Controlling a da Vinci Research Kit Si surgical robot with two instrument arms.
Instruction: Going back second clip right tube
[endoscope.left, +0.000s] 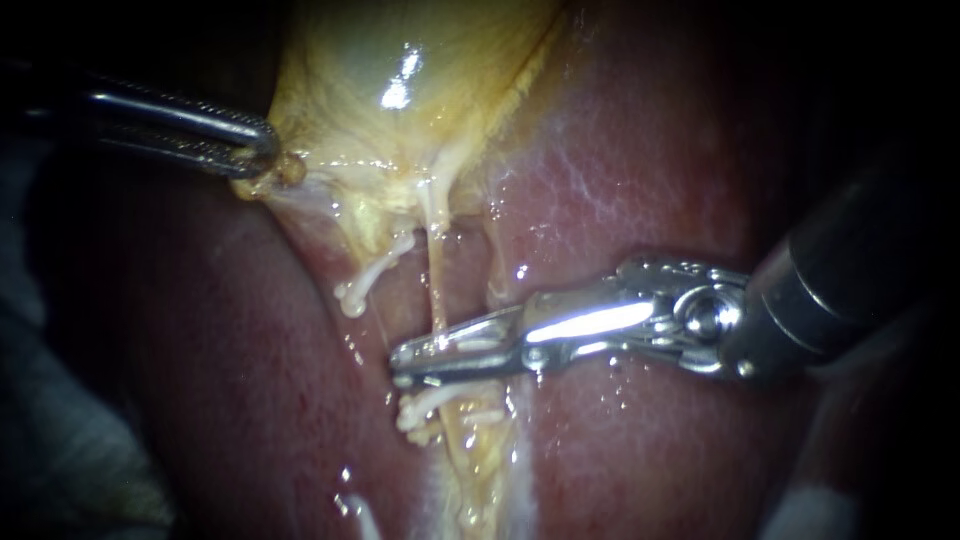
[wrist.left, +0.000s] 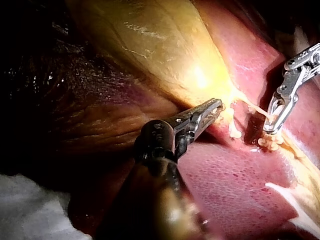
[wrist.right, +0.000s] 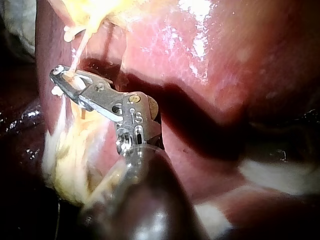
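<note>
clamped on the lower edge of the gallbladder (endoscope.left: 400, 60) with the left instrument (endoscope.left: 258, 150) jaws; slightly apart at the right instrument (endoscope.left: 420, 362), straddling the right tube (endoscope.left: 437, 285) over the liver (endoscope.left: 640, 180), white clip (endoscope.left: 468, 344) between the jaws; just below, on the same tube, another clip (endoscope.left: 425, 408).

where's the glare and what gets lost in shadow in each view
Endoscope view: glare on the gallbladder and along the right instrument; left instrument half in dark. Left wrist view: hot spot on the gallbladder, one side dark. Right wrist view: glare on the liver, a shadow band across it.
</note>
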